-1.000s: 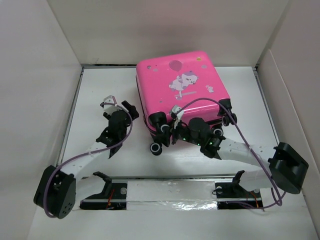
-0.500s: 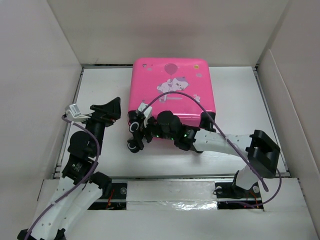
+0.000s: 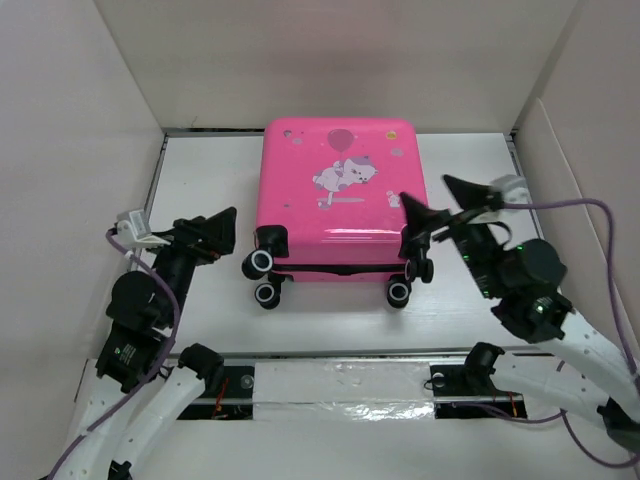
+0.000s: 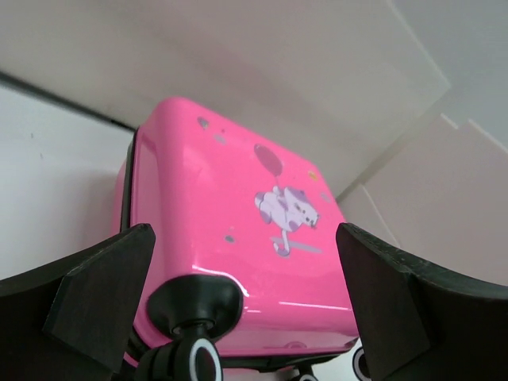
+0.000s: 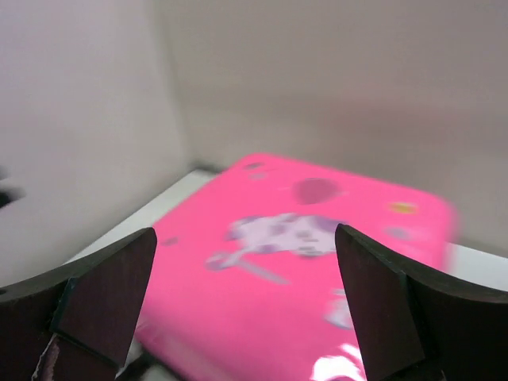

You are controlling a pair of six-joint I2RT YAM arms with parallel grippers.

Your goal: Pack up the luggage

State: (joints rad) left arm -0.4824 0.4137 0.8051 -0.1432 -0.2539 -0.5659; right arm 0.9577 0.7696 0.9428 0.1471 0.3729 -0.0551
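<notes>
1. Top view: the suitcase (image 3: 340, 190) lies flat and shut in the middle of the frame on the table (image 3: 200, 170), cartoon side up, with its wheels (image 3: 262, 263) toward the bottom edge. The left gripper (image 3: 222, 235) sits just left of it and the right gripper (image 3: 428, 192) is at its lower right corner. Both are spread wide and hold nothing. I judge they are raised well above the table, clear of the case.
2. Left wrist: the pink lid (image 4: 230, 206) fills the centre and one wheel (image 4: 194, 309) sits at the bottom. My fingers (image 4: 95, 294) are parted on either side, clear of the case.
3. Right wrist: the view is blurred. The lid (image 5: 302, 270) is at lower centre, and the fingers (image 5: 397, 309) are parted at the lower corners with nothing between them. They do not touch the case.
</notes>
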